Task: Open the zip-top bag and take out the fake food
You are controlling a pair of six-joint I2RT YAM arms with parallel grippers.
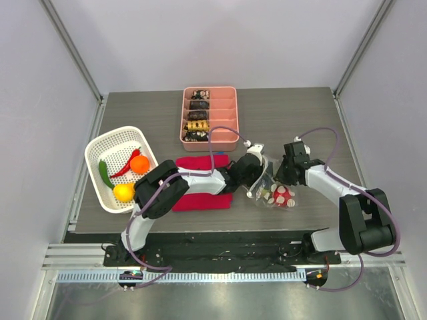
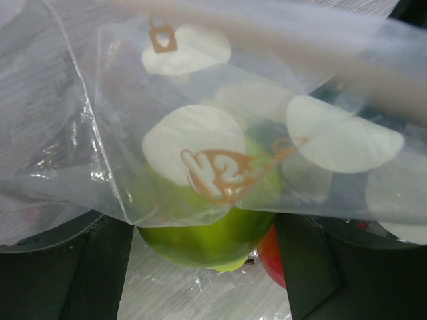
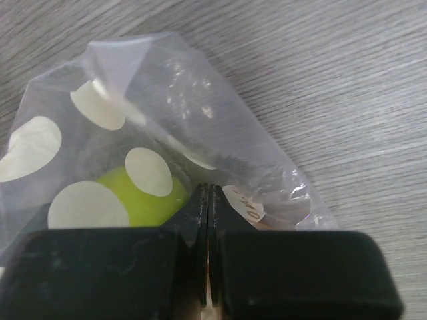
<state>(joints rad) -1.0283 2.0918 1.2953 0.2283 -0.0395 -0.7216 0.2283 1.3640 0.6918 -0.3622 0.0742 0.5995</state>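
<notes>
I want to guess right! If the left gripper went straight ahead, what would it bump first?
Probably the clear plastic of the zip-top bag, draped right before it, then the green fruit inside; depth is unclear.

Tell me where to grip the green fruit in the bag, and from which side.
Grip the green fruit across its round middle, one finger on each flank; it is smooth and ball-shaped, so an off-centre pinch would likely slip. Come from the side of the left gripper, where the fruit shows past the film edge of the zip-top bag; the right gripper pinches it.
</notes>
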